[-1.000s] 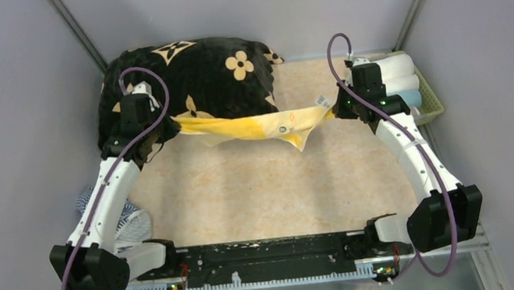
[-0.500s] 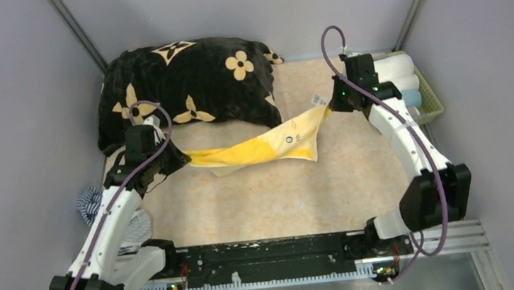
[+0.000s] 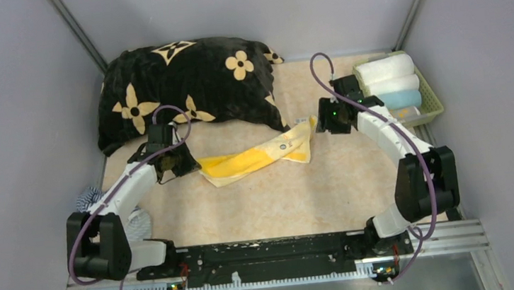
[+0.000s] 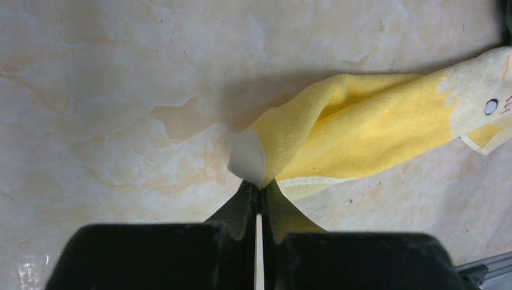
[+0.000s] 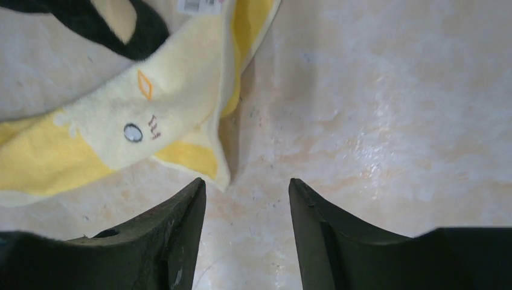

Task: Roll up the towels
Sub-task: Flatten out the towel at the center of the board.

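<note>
A yellow towel [image 3: 259, 156] lies crumpled in a long strip across the middle of the table. My left gripper [image 3: 188, 164] is shut on the towel's left corner [image 4: 259, 163], low over the table top. My right gripper [image 3: 318, 125] stands open just past the towel's right end [image 5: 181, 115], with only bare table between its fingers [image 5: 181, 223]. The towel's pale printed end with a label [image 5: 199, 5] rests on the table beside the left finger.
A large black blanket with tan flowers [image 3: 185, 88] is heaped at the back left. A green basket [image 3: 435, 103] at the back right holds rolled towels [image 3: 389, 70]. A blue striped cloth [image 3: 92, 198] lies off the table's left edge.
Both arms have come down and toward the near side, laying the stretched towel onto the table. The right gripper has opened and let go of the towel's right end.
</note>
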Motion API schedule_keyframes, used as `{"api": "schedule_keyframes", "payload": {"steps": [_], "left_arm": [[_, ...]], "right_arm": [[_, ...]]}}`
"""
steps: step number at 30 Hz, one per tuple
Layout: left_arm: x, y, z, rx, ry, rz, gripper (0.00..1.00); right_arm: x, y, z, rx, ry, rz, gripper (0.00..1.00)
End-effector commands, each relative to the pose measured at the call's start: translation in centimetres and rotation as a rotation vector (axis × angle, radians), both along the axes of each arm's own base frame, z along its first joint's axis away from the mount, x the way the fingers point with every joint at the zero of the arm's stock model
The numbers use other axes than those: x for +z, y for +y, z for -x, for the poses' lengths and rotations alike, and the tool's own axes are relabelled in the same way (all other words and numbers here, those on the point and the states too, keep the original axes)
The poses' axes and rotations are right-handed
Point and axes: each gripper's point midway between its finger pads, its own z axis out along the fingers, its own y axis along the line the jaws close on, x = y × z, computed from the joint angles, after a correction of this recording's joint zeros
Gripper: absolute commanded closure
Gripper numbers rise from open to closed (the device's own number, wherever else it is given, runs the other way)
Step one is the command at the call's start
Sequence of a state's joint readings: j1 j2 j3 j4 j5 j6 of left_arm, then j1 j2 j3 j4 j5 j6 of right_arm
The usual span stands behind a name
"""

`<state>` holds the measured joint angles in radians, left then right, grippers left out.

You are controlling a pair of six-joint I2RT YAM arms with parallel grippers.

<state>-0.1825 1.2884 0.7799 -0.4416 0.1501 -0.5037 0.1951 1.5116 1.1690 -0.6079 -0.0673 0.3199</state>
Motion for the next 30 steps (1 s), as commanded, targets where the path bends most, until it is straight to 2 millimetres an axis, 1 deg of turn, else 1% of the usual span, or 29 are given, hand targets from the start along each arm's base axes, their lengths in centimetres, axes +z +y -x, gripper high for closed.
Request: {"api": "schedule_keyframes", "payload": {"steps": [1,3,5,9,11,18,22,24,26,28,30], "left_arm": [[0.2,0.0,-1.4,-0.025,-0.05,-0.009,0.98],[-0.3,0.0,-1.4,-0.029,-0.041,-0.012,0.98],[-0.4,-0.1,-1.5,-0.034,-0.037,-0.009,0.98],[-0.5,-0.2,-1.5,-0.038,-0.039,-0.008,0.98],[-0.5,-0.1,-1.5,-0.038,-0.043,-0.012,0.98],[-0.8,-0.2,-1.3,-0.043,-0.037,-0.004,0.98],[-1.0,-0.3,-1.2,-0.044,-0.032,0.001,0.98],[-1.0,-0.3,-1.2,-0.041,-0.032,0.0,0.98],[-0.9,-0.2,-1.3,-0.037,-0.036,0.0,0.98],[-0.8,-0.1,-1.3,-0.029,-0.04,-0.005,0.98],[-0.2,0.2,-1.6,-0.016,-0.052,-0.017,0.98]], "right_arm": [[-1.3,3.6,2.3,0.079,-0.015,-0.084,0.47],[-2.9,5.0,3.4,0.087,0.023,-0.103,0.48],[-3.9,5.9,3.7,0.063,0.036,-0.133,0.49],[-5.5,6.1,3.7,-0.024,0.024,-0.168,0.51],[-6.0,6.5,3.5,-0.032,0.015,-0.193,0.52],[-8.3,6.9,4.0,-0.068,0.063,-0.223,0.55],[-10.1,7.0,4.7,-0.083,0.108,-0.231,0.59],[-10.8,7.0,4.9,-0.087,0.12,-0.235,0.63],[-10.8,7.0,5.0,-0.087,0.119,-0.237,0.72],[-10.0,6.8,4.8,-0.087,0.105,-0.225,0.85],[-8.3,6.2,4.6,-0.09,0.08,-0.197,0.97]]}}
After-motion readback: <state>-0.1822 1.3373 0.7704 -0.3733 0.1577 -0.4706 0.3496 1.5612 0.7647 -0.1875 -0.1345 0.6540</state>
